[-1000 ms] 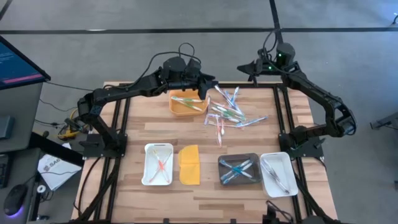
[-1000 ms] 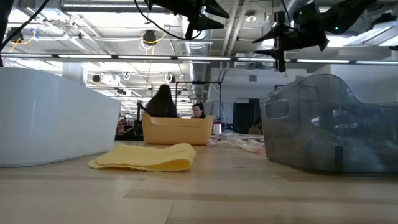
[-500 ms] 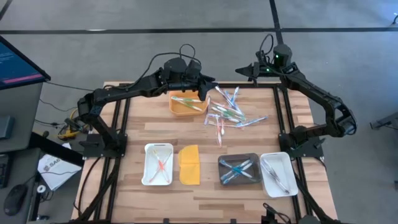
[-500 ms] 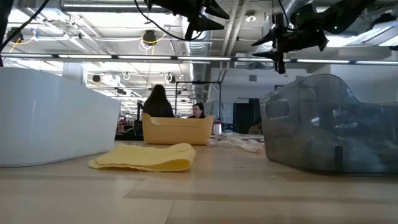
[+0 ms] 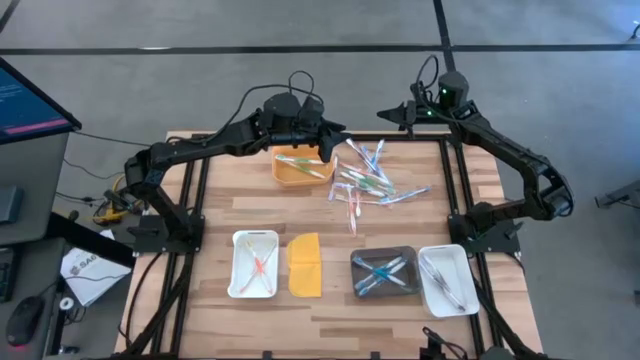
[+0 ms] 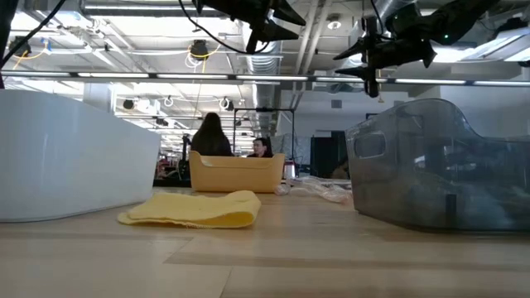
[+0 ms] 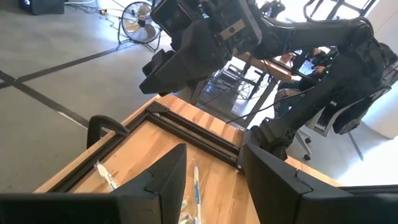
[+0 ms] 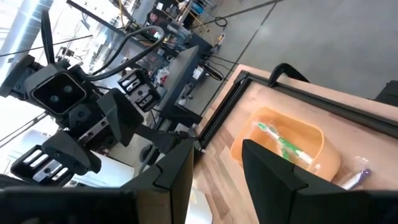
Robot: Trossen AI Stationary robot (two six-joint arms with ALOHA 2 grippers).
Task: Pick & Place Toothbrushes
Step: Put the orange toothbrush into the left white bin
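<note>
A loose pile of toothbrushes [image 5: 366, 177] lies on the wooden table [image 5: 250, 205] at its far middle. More toothbrushes lie in the orange tray [image 5: 299, 166] to the left of the pile. My left gripper [image 5: 338, 131] hovers high over the far right corner of the orange tray, open and holding nothing [image 7: 214, 180]. My right gripper [image 5: 386, 115] hangs high over the table's far edge, beyond the pile. It is turned toward the left arm, open and holding nothing [image 8: 217, 177]. In the low view both grippers, left [image 6: 286, 16] and right [image 6: 352, 54], show well above the table.
Along the near side stand a white tray [image 5: 254, 264] with a pink toothbrush, a folded yellow cloth [image 5: 305, 265], a dark tray [image 5: 385, 272] with blue toothbrushes and a clear tray [image 5: 447, 280]. Black frame rails [image 5: 196, 190] run along both sides. People sit in the room beyond [image 6: 211, 136].
</note>
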